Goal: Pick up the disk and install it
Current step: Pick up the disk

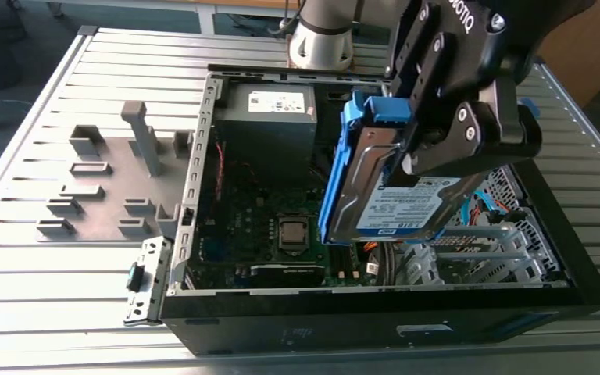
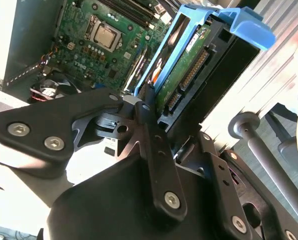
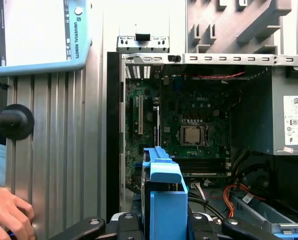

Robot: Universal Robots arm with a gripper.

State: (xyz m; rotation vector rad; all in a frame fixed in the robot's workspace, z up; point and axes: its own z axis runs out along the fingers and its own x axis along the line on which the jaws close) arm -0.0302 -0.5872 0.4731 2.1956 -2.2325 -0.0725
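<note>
Disk (image 1: 399, 205) hangs tilted on edge over the open computer case (image 1: 204, 156), on the exterior view's right side of it. It is above the metal cage (image 1: 487, 242) where orange cables (image 1: 375, 254) run. The hand (image 1: 430, 152) has closed its black fingers onto the disk's two flat sides and carries it clear of the worktop (image 1: 71, 258).

In the exterior view the hand covers the upper part of the silver drive. That leaves the blue bracket (image 1: 344, 168) along one edge and the lower half of the white-and-blue label. Whether the disk's lower corner touches the cage cannot be told. In the second wrist view the disk (image 2: 181, 75) shows its green circuit side and connector edge, with the fingers (image 2: 149, 135) rising along it. In the first wrist view, of the disk, the bracket's blue end (image 3: 164, 190) shows, cut off by the frame's edge.

Inside the case lies the green board (image 1: 263, 211) with its square processor (image 1: 291, 233). Beyond it sits a grey power box (image 1: 269, 117) bearing a white printed sticker. A grey block of slots (image 1: 102, 187) rests on the worktop beside the case.

The first wrist view also catches a light-blue screen (image 3: 39, 35), a black knob (image 3: 14, 121) and a person's fingers (image 3: 6, 215), each partly cut off.
</note>
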